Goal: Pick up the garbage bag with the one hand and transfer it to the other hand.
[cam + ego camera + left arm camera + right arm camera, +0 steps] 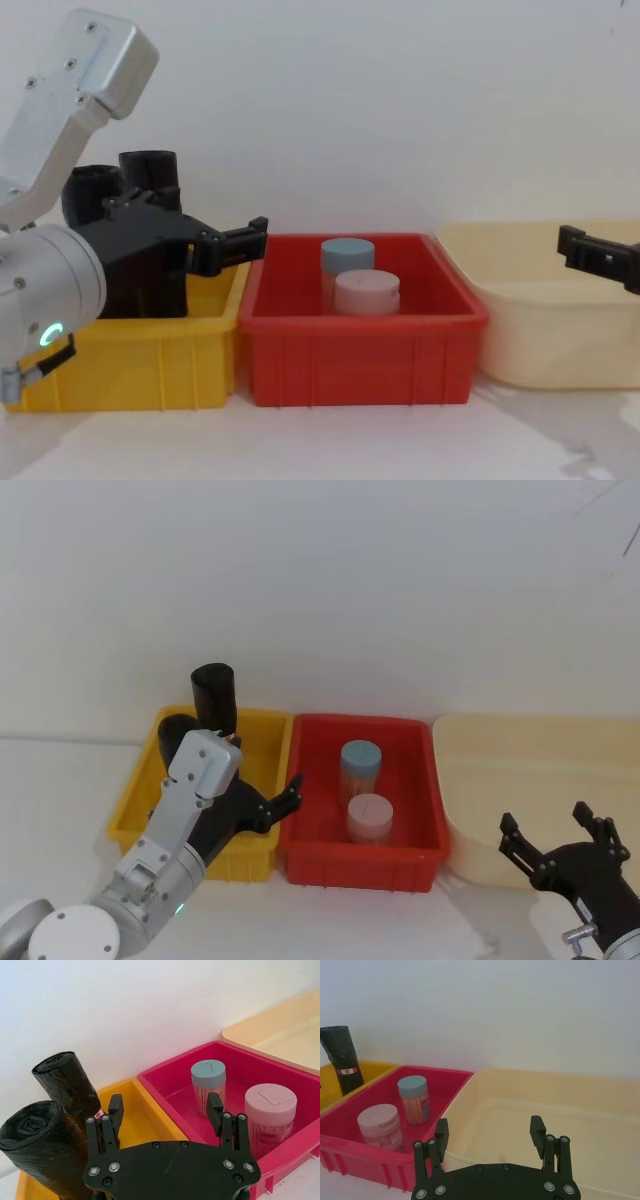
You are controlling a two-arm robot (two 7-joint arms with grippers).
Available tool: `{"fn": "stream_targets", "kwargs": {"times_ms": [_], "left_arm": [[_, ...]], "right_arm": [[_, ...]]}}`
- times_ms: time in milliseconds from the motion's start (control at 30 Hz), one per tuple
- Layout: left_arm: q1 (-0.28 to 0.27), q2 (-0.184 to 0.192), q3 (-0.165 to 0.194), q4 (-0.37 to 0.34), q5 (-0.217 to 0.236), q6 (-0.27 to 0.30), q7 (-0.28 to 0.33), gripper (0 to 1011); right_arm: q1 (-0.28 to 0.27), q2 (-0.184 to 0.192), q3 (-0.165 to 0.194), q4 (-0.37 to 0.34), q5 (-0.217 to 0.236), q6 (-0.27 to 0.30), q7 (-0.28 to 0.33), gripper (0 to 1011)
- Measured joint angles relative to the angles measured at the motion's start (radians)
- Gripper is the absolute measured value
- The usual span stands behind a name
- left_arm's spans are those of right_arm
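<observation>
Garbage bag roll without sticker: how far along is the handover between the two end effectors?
Done: nothing yet; the plain matte black roll of garbage bags sits ungrasped in the yellow plastic bin. In hand: the black left end effector hovers open beside it. Left: grasping, lifting, and passing it to the black right end effector, open over the cream plastic tub.

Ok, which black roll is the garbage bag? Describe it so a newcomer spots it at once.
Look in the yellow bin on the robot's left, beside the red bin. Two black rolls stand there; the garbage bag is the one nearer the robot. Unlike the roll behind it, it carries no red-and-white sticker.
</observation>
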Motion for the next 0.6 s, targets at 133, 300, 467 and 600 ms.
{"fn": "stream_targets", "kwargs": {"times_ms": [133,300,467,600], "left_arm": [[0.0,0.0,0.0,0.0,0.0,0.0,0.0,1001],[0.0,0.0,0.0,0.0,0.0,0.0,0.0,1002],[0.0,0.0,0.0,0.0,0.0,0.0,0.0,1002],[0.0,0.0,0.0,0.0,0.0,0.0,0.0,1002]], "right_arm": [[0.0,0.0,0.0,0.0,0.0,0.0,0.0,1004],[0.0,0.0,0.0,0.0,0.0,0.0,0.0,1004],[0.0,0.0,0.0,0.0,0.0,0.0,0.0,1004],[0.0,0.0,0.0,0.0,0.0,0.0,0.0,1004]]}}
